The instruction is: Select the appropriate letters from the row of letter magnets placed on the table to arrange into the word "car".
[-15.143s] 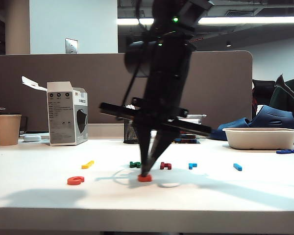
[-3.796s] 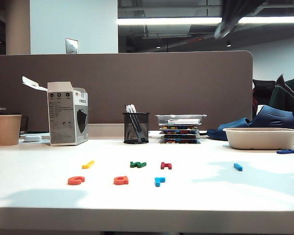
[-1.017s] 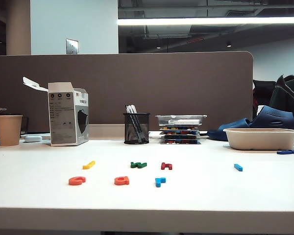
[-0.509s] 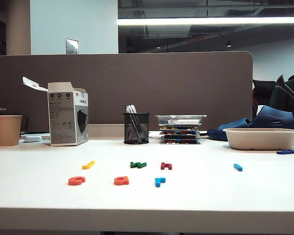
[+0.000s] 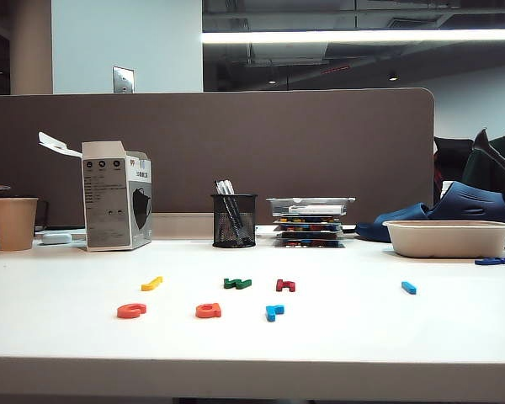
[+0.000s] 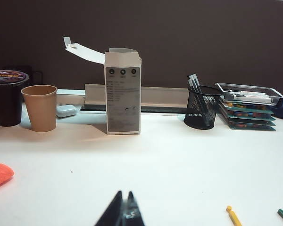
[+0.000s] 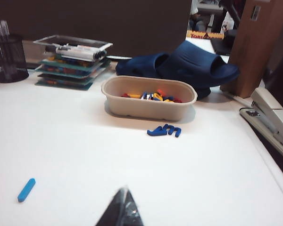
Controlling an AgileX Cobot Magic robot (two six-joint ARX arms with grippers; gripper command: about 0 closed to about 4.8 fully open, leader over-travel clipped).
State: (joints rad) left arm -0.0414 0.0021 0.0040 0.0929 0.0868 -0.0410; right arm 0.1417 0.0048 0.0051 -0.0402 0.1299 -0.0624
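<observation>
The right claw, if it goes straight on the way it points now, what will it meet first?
Probably the dark blue pieces and, just behind them, the beige tray. The right claw is shut, and only bare table lies before them. Depth is uncertain.

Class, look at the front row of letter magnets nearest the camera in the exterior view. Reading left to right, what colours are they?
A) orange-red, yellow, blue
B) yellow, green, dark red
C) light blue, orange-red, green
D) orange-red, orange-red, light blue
D: the front row shows an orange-red c, an orange-red a and a light blue r.
</observation>
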